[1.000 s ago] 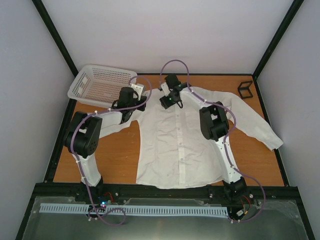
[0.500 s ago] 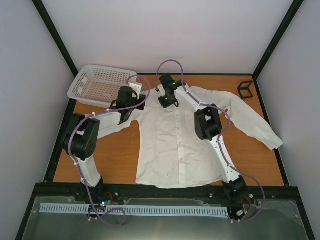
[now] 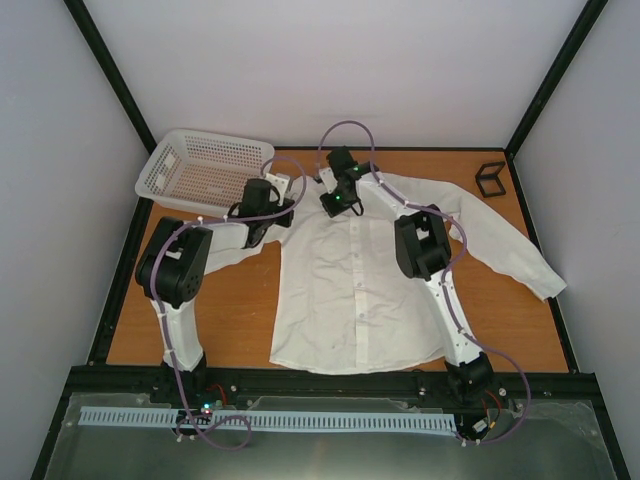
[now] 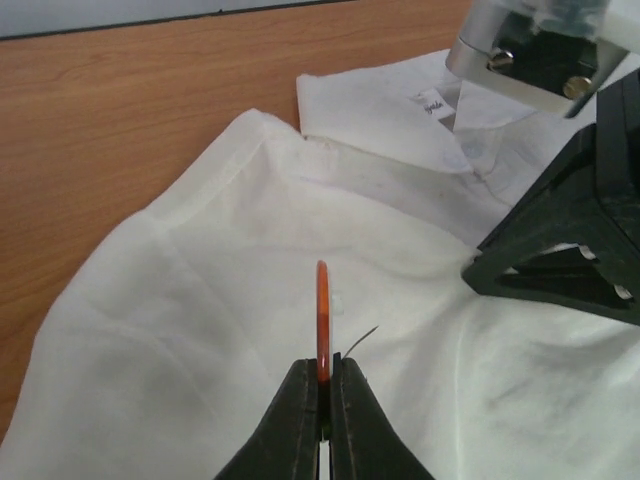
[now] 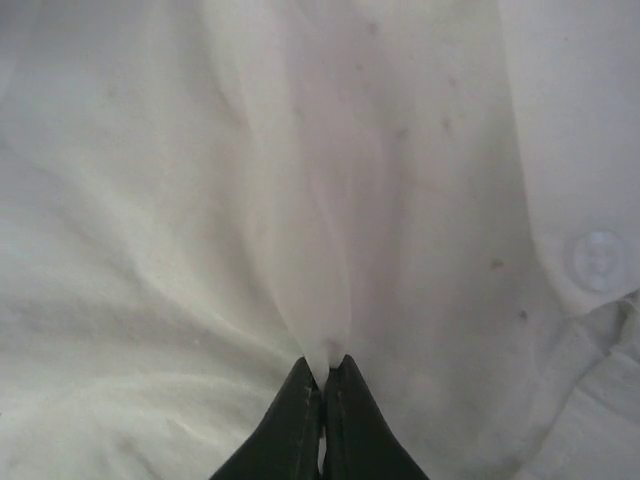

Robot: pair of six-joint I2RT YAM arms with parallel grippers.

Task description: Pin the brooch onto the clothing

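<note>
— Right gripper [image 5: 322, 372], entry one: jaws, wide apart a second ago, now pressed together on a raised fold of the clothing [image 5: 330, 200], near the collar.
— Left gripper [image 4: 322, 390]?
— Clamped on the brooch [image 4: 322, 315], disc held on edge (a thin wire juts out to one side), over the shoulder cloth, close beside the other arm's pinch.
— Surroundings?
— Clothing spread front up on the wooden table [image 3: 235, 310]; white basket [image 3: 165, 178] at the far left corner; black cube frame [image 3: 490, 178] at the far right.
</note>
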